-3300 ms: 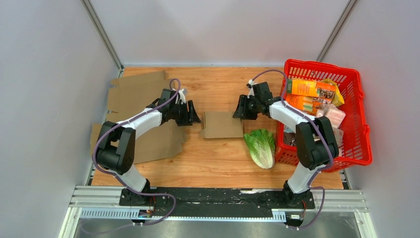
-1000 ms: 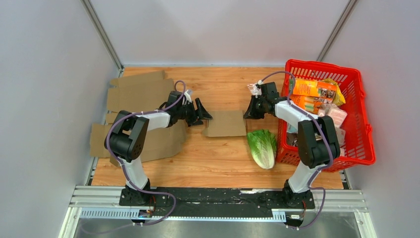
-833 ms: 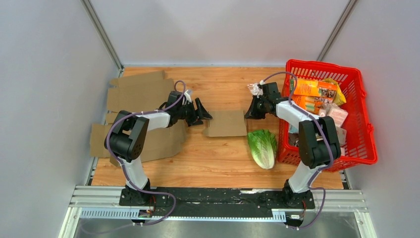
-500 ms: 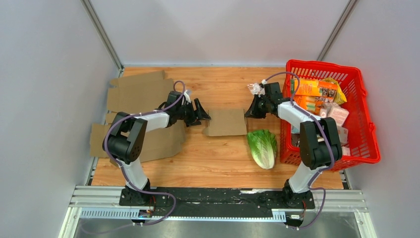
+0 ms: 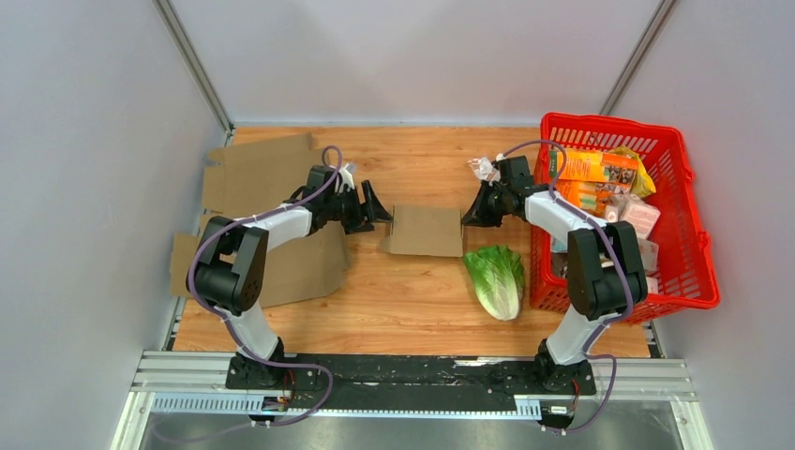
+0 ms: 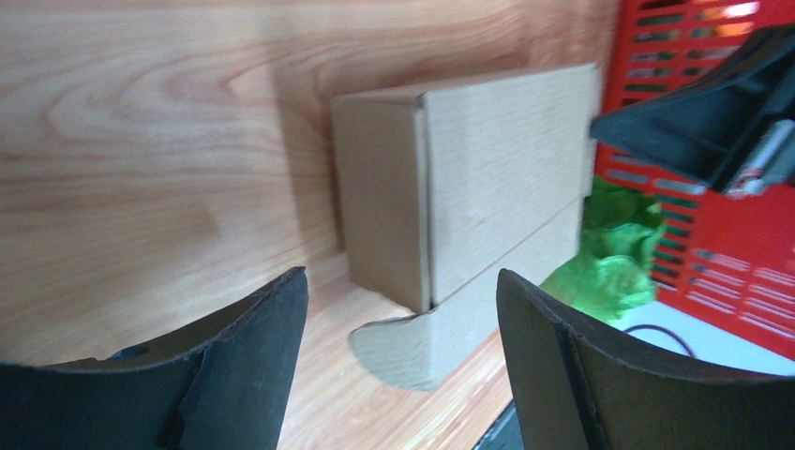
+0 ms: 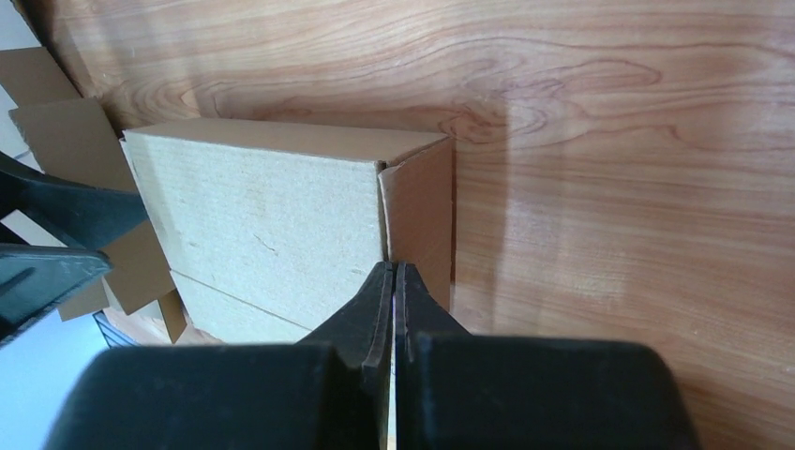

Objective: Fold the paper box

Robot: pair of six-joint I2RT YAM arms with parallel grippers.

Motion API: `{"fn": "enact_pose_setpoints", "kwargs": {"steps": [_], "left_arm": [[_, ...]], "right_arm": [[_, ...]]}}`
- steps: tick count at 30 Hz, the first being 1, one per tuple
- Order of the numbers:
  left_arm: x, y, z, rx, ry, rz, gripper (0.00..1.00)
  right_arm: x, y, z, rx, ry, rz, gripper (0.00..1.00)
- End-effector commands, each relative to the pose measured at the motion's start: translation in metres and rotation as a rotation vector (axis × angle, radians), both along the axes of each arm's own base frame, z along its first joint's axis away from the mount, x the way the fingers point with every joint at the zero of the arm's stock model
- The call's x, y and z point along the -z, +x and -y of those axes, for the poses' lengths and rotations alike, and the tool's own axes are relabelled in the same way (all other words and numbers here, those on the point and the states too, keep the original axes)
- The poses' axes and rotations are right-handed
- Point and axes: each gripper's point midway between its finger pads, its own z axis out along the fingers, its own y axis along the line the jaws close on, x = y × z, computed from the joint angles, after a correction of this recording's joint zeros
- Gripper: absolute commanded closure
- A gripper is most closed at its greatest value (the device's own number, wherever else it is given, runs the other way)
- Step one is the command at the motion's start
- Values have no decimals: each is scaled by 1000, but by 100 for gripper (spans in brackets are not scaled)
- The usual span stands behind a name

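The brown paper box [image 5: 427, 230] lies on the wooden table between my two grippers, closed up into a low block. In the left wrist view the box [image 6: 487, 169] has a rounded flap [image 6: 412, 347] sticking out flat on the table at its near corner. My left gripper [image 5: 375, 206] is open just left of the box, its fingers [image 6: 234, 375] wide apart and holding nothing. My right gripper [image 5: 466, 216] is shut at the box's right end. Its closed tips [image 7: 394, 270] rest against the box [image 7: 262, 216] where the top meets the end flap.
A red basket [image 5: 600, 131] full of groceries stands at the right, close behind my right arm. A green lettuce [image 5: 497, 277] lies in front of the box's right end. Flat cardboard sheets [image 5: 262, 173] cover the table's left side under my left arm.
My left gripper has drawn back a little to the left and away from the box's left edge. The right gripper has closed at the right end.
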Motion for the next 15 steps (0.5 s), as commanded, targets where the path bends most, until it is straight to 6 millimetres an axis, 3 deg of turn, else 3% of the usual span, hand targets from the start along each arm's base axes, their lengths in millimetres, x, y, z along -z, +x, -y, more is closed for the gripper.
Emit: {"fn": "enact_pose_setpoints", "kwargs": {"steps": [1, 6, 15], "left_arm": [[-36, 15, 17, 45, -164, 92, 19], [-35, 14, 24, 81, -217, 68, 18], [-30, 12, 7, 47, -101, 75, 18]], "right_arm": [[-28, 4, -9, -29, 49, 47, 100], [-36, 2, -17, -50, 104, 50, 100], [-55, 2, -22, -67, 136, 85, 100]]}}
